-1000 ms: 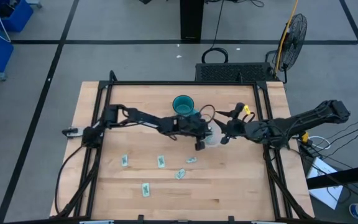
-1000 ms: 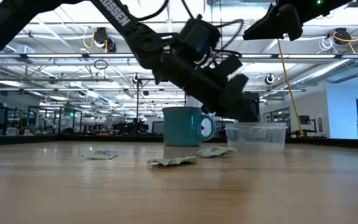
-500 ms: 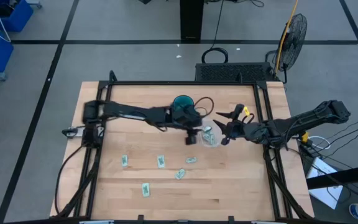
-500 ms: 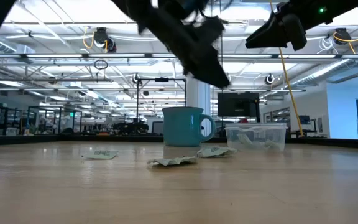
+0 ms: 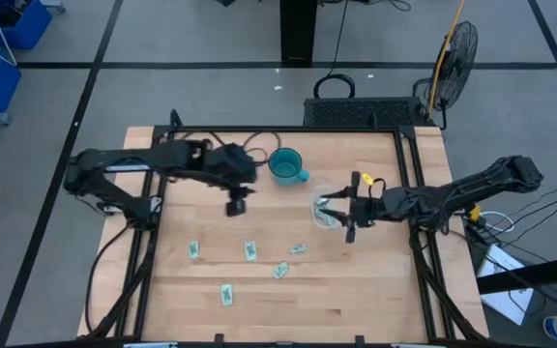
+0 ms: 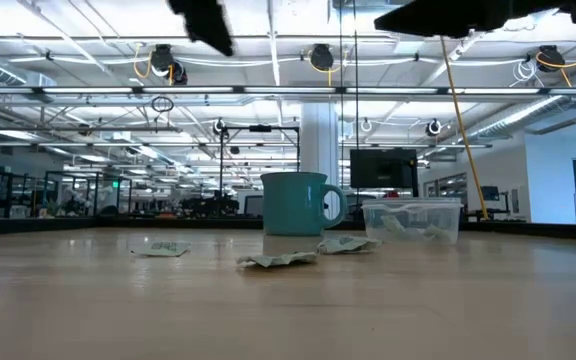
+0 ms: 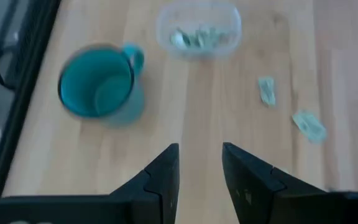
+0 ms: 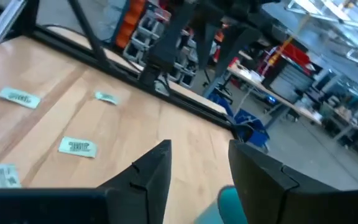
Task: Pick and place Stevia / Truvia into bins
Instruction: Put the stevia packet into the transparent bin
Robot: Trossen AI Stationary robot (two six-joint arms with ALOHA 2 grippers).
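Note:
Several pale green-and-white Stevia packets lie flat on the wood. The clear bin stands right of the teal mug and holds packets. My left gripper is open and empty, raised left of the mug. My right gripper is open and empty, reaching over the bin, above the table. The low view shows the bin, the mug and crumpled packets.
Black frame rails run along the table's left and right sides. A cable hangs from my left arm, left of the mug. Bare wood stretches between the packets and the near edge.
My left gripper has drawn back from above the bin toward the table's left, past the mug, and has risen. Packets that did not show a second ago now lie inside the bin. My right gripper has moved sideways over the bin.

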